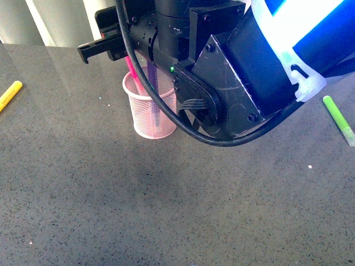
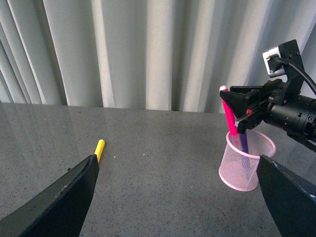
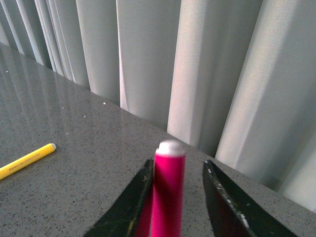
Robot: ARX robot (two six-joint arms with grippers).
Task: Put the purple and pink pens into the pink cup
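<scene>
The pink cup stands on the grey table and also shows in the left wrist view. The pink pen and the purple pen stand in it, leaning. My right gripper hovers just above the cup, open. The pink pen's top rises between its jaws, close to one finger, with a gap to the other. The left wrist view shows the right gripper beside the pink pen, with the purple pen below. My left gripper is open and empty, high over the table, facing the cup.
A yellow marker lies at the far left of the table and shows in both wrist views. A lime-green marker lies at the right. Grey curtains hang behind the table's far edge.
</scene>
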